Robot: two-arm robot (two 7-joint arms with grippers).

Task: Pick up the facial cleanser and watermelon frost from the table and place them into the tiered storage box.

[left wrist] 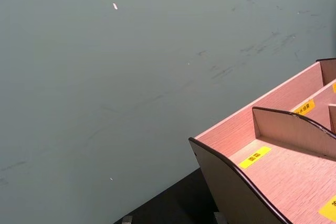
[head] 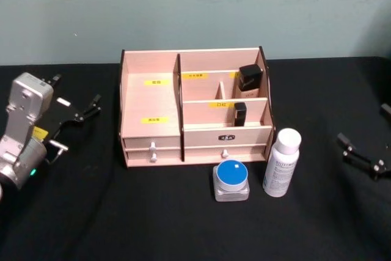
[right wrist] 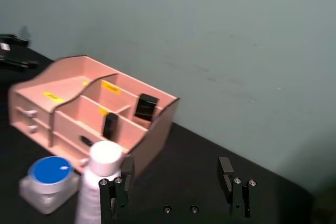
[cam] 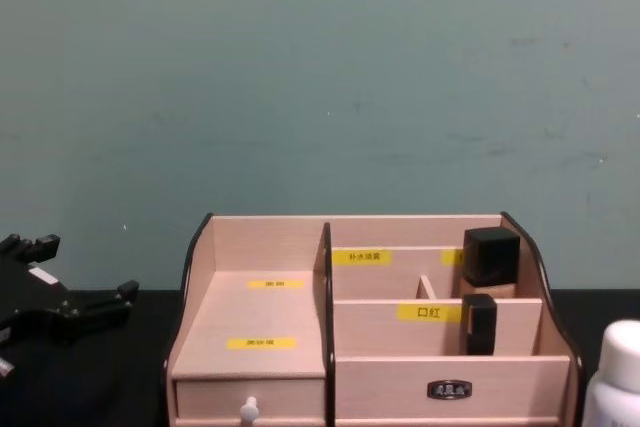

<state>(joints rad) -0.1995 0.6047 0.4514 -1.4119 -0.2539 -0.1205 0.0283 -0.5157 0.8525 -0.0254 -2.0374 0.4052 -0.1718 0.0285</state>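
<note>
Nothing had been picked up yet when I looked. Both items sat on the black table (head: pixel 153 224) at the lower right of the head view, just in front of the tiered storage box (head: pixel 151 105). There was a tall white bottle (head: pixel 282 163) standing upright and a squat blue-lidded jar (head: pixel 231 181) just beside it on its left, close but not touching. I honestly couldn't tell from the labels which was the cleanser and which was the watermelon frost. The right gripper (right wrist: pixel 176 165) was held well above the table near the right edge, fingers spread wide with nothing between them, and the bottle was the nearer of the two things to it. The left gripper (head: pixel 78 123) sat off at the left edge, well apart from the box, also spread and empty.

If I were driving, I'd take the bottle first with the right arm. I'd come in level and put one finger on each side of the body below the cap, then close gently, since something that tall and narrow looked easy to tip. I'd also watch the inner finger, because the jar was close enough to get nudged. Then I'd lift straight up until it cleared the box's front wall before moving across. The right-hand compartments already had two small black items (head: pixel 250 79) in them, so the big open bay (head: pixel 149 99) on the left looked like the safer drop.
</note>
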